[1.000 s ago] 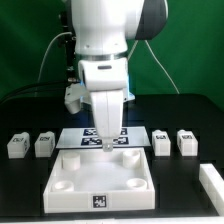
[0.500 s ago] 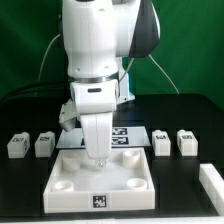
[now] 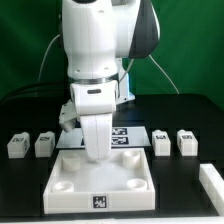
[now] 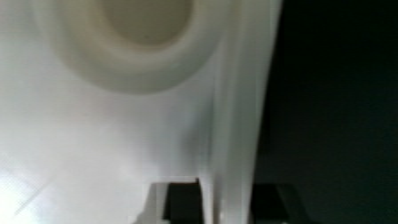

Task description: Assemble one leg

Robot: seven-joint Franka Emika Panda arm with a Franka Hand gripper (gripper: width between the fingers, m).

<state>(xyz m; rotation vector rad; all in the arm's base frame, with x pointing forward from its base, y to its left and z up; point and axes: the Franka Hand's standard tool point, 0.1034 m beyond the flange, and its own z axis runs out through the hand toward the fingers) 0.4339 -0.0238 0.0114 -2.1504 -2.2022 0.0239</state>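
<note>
Four small white legs with tags stand on the black table: two at the exterior view's left (image 3: 17, 145) (image 3: 44, 144) and two at its right (image 3: 161, 141) (image 3: 187, 142). None is held. My gripper (image 3: 97, 155) is down at the far edge of the large white square panel (image 3: 100, 172). In the wrist view the gripper (image 4: 226, 205) has its dark fingers (image 4: 183, 205) close on either side of the panel's rim (image 4: 228, 120), and a round socket (image 4: 143, 30) shows on the panel.
The marker board (image 3: 126, 136) lies just behind the panel, partly hidden by the arm. Another white part (image 3: 211, 180) lies at the front of the exterior view's right. A green wall stands behind the table.
The arm shifted toward the exterior view's left and came down to the panel's far edge between one second and half a second ago. Since then it has held still.
</note>
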